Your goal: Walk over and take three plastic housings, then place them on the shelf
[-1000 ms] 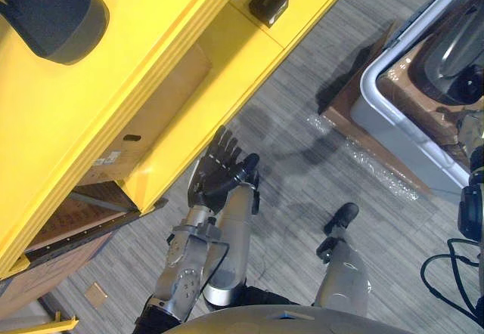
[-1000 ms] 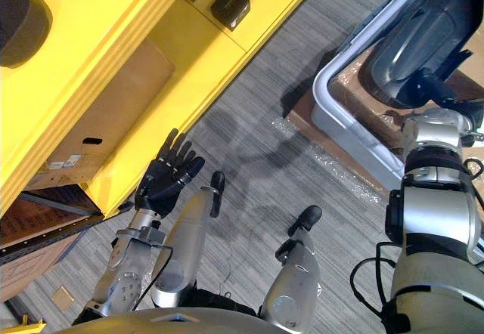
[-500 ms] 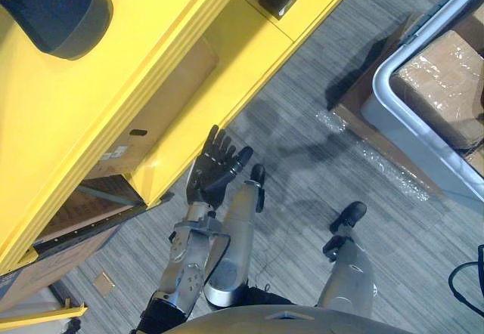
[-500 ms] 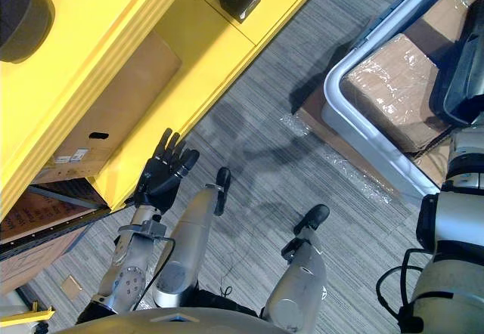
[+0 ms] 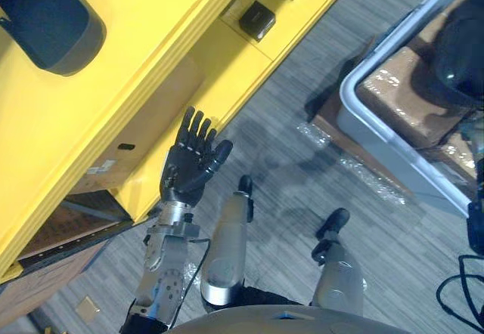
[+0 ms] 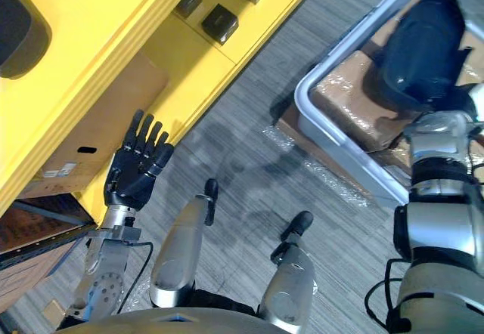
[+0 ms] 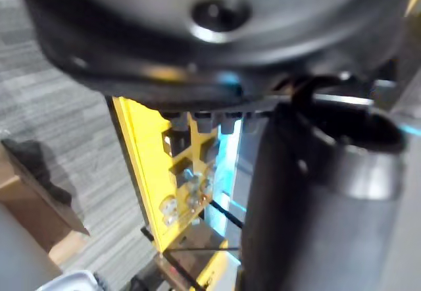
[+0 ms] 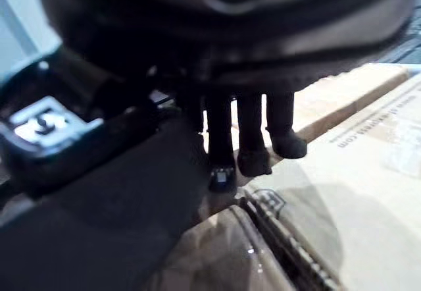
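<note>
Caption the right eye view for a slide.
Left hand open beside the yellow shelf; dark housing over the grey bin.

Print in sight, but not a word of it can be read.
A white label (image 6: 54, 172) sits on the side of the cardboard box (image 6: 106, 115) under the yellow shelf (image 6: 76, 39), and its lines are too small to make out. In the right wrist view, a row of small dark lettering (image 8: 368, 135) runs along the wrapped brown carton (image 8: 368, 192), and that too is too small to spell out.
</note>
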Robot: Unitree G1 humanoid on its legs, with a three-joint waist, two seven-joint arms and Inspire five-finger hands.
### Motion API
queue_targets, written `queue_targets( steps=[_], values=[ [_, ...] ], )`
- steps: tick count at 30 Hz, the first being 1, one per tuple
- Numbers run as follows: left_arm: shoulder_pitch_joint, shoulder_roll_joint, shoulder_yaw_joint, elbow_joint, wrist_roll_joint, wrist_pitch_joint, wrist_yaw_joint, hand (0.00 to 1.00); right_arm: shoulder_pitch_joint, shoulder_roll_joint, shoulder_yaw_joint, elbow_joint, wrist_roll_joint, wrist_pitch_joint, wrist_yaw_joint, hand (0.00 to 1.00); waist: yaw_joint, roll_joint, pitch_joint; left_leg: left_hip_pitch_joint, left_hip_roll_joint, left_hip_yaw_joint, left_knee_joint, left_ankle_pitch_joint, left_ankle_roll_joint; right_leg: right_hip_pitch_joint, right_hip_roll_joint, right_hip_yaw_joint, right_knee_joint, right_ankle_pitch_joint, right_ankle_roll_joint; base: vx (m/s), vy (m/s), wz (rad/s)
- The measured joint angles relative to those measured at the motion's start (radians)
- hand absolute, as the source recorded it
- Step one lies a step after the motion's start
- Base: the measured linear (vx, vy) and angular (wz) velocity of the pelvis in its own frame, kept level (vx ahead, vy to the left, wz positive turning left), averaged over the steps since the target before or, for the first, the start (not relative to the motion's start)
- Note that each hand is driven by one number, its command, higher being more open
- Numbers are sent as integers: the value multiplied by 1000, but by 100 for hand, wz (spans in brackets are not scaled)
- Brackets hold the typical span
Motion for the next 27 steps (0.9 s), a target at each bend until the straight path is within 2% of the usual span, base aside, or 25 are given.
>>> queue_targets(
  steps=[3,5,7,9,11,12,14,15,16,18,20,22,23,24,27],
  values=[
    [-8,0,1,-54,10,-3,-29,100,31,27,-2,-84,-62,-5,1,0,-22,-28,5,46,2,15,-51,22,-8,17,1,7,-6,0,-1,5,-35,-7],
    [-21,3,4,-95,29,4,-39,100,36,70,-4,-127,-114,-25,-2,0,-44,-59,5,85,10,34,-82,32,-13,29,6,25,-11,0,-2,8,-22,-23],
    [-56,11,-11,-97,46,22,-42,100,50,82,-9,-164,-146,-43,-7,0,-52,-72,4,105,19,46,-91,33,-14,40,14,34,-19,2,-5,-1,-16,-18],
    [-96,14,-25,-93,83,82,-42,100,59,83,-10,-197,-193,-59,-12,0,-71,-79,4,119,19,50,-104,38,-17,47,15,38,-21,3,-7,-13,-4,-7],
    [-171,42,-58,-66,84,186,-37,100,62,86,-9,-234,-266,-91,-30,0,-78,-88,1,135,26,71,-110,39,-18,47,20,57,-29,10,-15,-20,12,-23],
    [-192,51,-67,-49,84,210,-35,100,61,88,-9,-246,-282,-100,-35,0,-82,-92,1,139,28,77,-113,40,-19,48,22,61,-35,14,-17,-26,20,-26],
    [-295,77,-83,55,129,295,-25,100,61,89,-5,-296,-344,-141,-43,0,-103,-102,0,150,35,90,-120,43,-21,47,29,79,-41,19,-20,-24,15,-20],
    [-321,84,-83,83,128,317,-19,100,61,89,-3,-308,-352,-153,-47,0,-108,-104,0,152,37,92,-121,44,-22,46,31,82,-42,19,-20,-21,6,-15],
    [-372,95,-79,134,119,358,-7,100,59,89,4,-326,-370,-177,-54,0,-123,-110,-3,155,37,97,-127,47,-23,42,31,88,-42,20,-22,-18,5,-13],
    [-447,121,-77,203,89,419,-5,100,56,89,12,-345,-412,-218,-70,0,-129,-119,-7,163,40,118,-141,54,-25,28,32,109,-44,29,-27,-18,11,-25],
    [-530,136,-75,289,5,479,-6,100,37,89,28,-351,-468,-268,-80,0,-151,-119,-7,168,41,136,-145,55,-23,24,33,123,-56,39,-28,-20,22,-27],
    [-608,142,-74,385,-100,532,-11,100,27,89,42,-369,-520,-322,-87,0,-160,-121,-7,183,42,160,-157,58,-24,14,33,148,-57,46,-27,-12,25,-29],
    [-624,145,-73,407,-131,542,-12,100,27,89,50,-379,-538,-336,-89,0,-168,-121,-7,185,42,162,-158,58,-24,14,34,151,-58,46,-27,1,13,-18],
    [-649,151,-72,440,-187,556,-15,100,27,89,68,-410,-574,-379,-96,0,-190,-121,-7,189,42,166,-163,60,-24,14,34,153,-58,47,-27,7,6,-9],
    [-656,152,-67,449,-319,571,-31,100,28,89,90,-442,-667,-458,-101,0,-206,-126,-8,225,43,197,-189,64,-27,15,34,181,-59,48,-27,23,11,-26]
  ],
)
